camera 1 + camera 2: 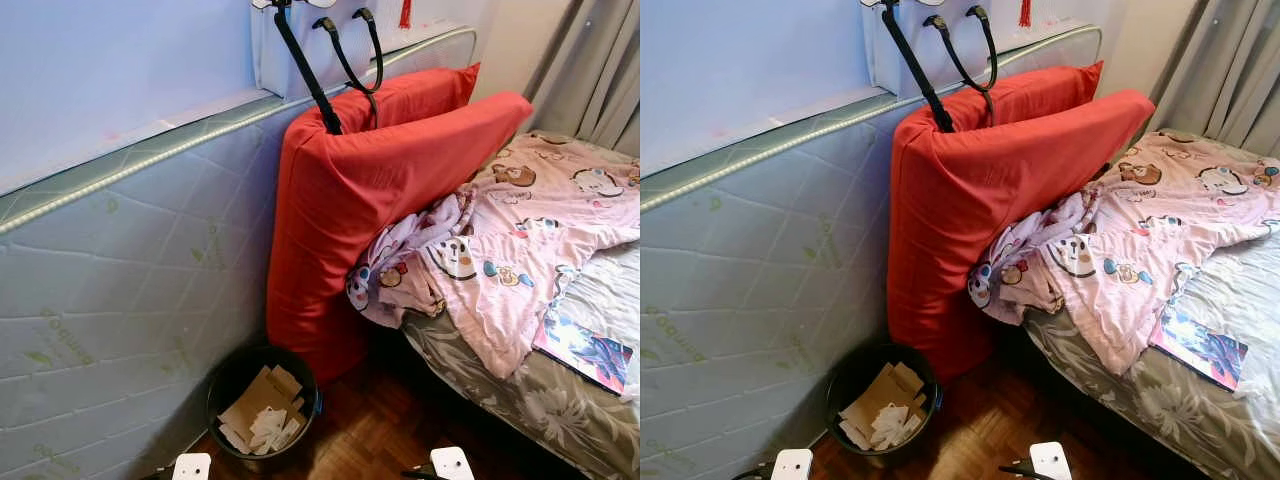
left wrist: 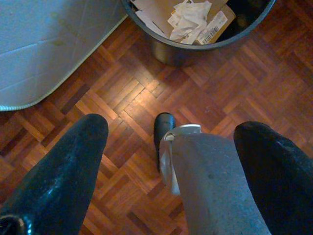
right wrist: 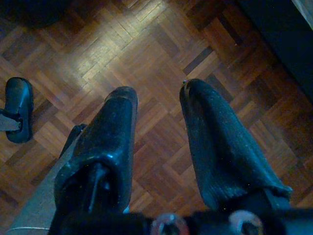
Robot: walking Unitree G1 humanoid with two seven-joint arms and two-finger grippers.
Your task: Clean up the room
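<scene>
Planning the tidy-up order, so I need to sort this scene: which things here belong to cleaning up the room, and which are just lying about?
Belongs to the job:
- pink blanket, crumpled on the bed
- magazine on the bed's edge
- bin holding paper and cardboard

Just there:
- red cushions leaning on the upright mattress
- hanging bag
- curtain
- parquet floor

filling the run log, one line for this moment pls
phase: idle, standing by bed | left gripper: open, above floor | right gripper: open, above floor | bin: holds paper scraps
</scene>
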